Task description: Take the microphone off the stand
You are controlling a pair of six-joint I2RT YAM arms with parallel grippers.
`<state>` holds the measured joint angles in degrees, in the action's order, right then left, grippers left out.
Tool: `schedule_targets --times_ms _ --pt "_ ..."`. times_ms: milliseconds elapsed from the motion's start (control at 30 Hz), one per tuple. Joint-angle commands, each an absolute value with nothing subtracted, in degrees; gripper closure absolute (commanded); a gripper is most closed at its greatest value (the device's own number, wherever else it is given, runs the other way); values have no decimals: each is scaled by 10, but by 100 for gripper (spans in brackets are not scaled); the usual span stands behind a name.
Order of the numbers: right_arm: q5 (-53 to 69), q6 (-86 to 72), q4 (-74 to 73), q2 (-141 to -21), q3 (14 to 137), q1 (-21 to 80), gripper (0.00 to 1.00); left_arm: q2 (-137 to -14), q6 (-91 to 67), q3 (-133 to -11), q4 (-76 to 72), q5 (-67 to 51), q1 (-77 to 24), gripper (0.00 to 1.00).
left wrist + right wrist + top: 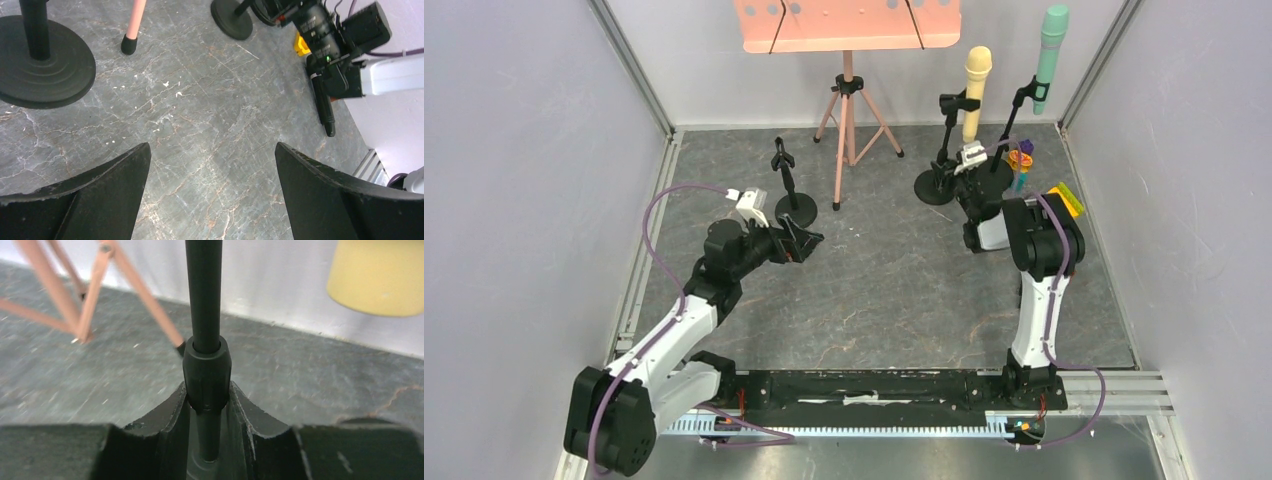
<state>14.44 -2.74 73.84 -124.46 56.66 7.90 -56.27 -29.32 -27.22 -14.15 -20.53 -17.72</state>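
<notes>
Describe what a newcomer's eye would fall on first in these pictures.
The yellow microphone and the teal microphone rise at back right, the brightest things there. A salmon music stand fills the back centre. Close up, the right gripper clamps the black stand pole.

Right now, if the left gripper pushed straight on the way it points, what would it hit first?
Likely the tabletop: only bare surface shows ahead of the open left gripper, though depth is unclear.
</notes>
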Motion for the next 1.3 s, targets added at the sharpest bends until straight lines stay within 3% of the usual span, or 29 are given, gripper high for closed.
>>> schedule_targets --times_ms 0,367,567,800,1033,1267 --pt "154 -43 829 -1146 446 107 91 -528 -267 -276 -147 -214 -190 0" --pt "139 -132 1043 -1045 153 264 90 -531 -194 -332 -156 -187 -332 0" --pt "98 -145 1044 -1017 111 349 90 -584 -170 -370 -194 -164 -415 0" --pt "53 -178 1071 -1004 84 419 88 -660 -142 -409 -245 -146 -439 0" --pt "90 -184 1074 -1001 68 435 83 -732 -143 -408 -329 -174 -446 5" --pt "108 -186 1091 -1002 48 435 81 -804 -160 -444 -381 -193 -453 25"
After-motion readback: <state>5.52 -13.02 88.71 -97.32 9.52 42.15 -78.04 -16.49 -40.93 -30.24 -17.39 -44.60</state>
